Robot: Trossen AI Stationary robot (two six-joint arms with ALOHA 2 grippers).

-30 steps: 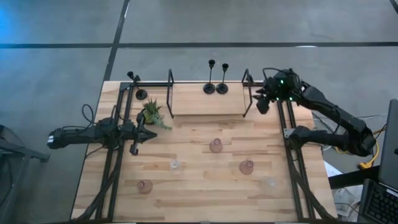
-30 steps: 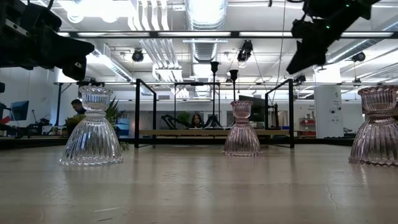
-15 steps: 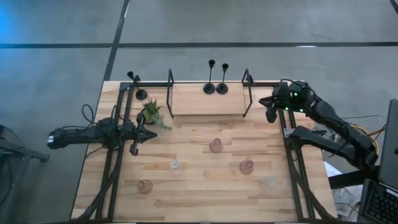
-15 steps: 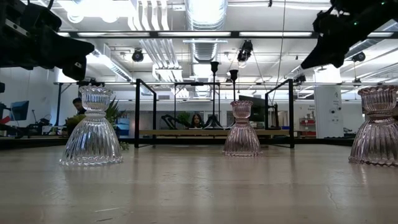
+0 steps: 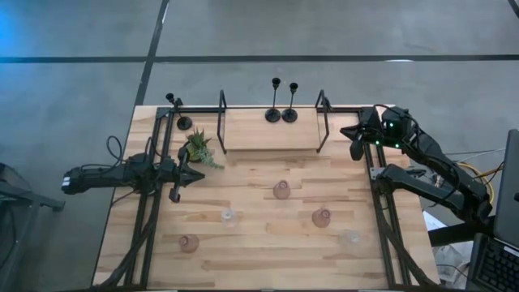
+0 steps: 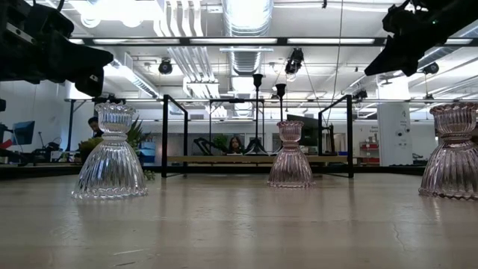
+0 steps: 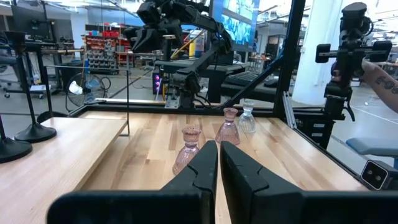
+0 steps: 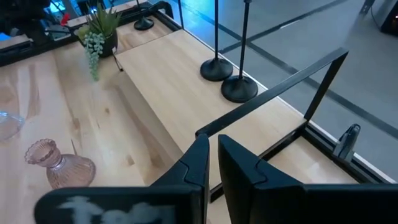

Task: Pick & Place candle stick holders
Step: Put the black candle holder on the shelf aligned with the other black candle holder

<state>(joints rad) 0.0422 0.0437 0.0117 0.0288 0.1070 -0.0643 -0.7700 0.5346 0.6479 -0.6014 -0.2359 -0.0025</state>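
Two slim black candle stick holders [image 5: 281,114] stand by their round bases on the raised wooden shelf [image 5: 251,134] at the table's far side. A third black one [image 5: 184,122] stands at the far left. Pink glass holders [image 5: 281,191] [image 5: 321,217] [image 5: 188,242] and clear ones [image 5: 228,216] [image 5: 351,238] stand upright on the tabletop. My right gripper [image 8: 211,163] is shut and empty, in the air at the shelf's right end [image 5: 352,139]. My left gripper [image 5: 195,173] [image 7: 219,158], also shut and empty, hovers beside the plant at the left.
A small spiky green plant [image 5: 199,148] sits at the shelf's left end, close to my left gripper. Black frame posts [image 5: 322,122] [image 5: 222,122] rise at both ends of the shelf. Black rails [image 5: 381,211] run along the table's left and right sides.
My right gripper has moved away from the shelf's right end toward the table's right edge and has risen a little. The holders and my left arm have kept still.
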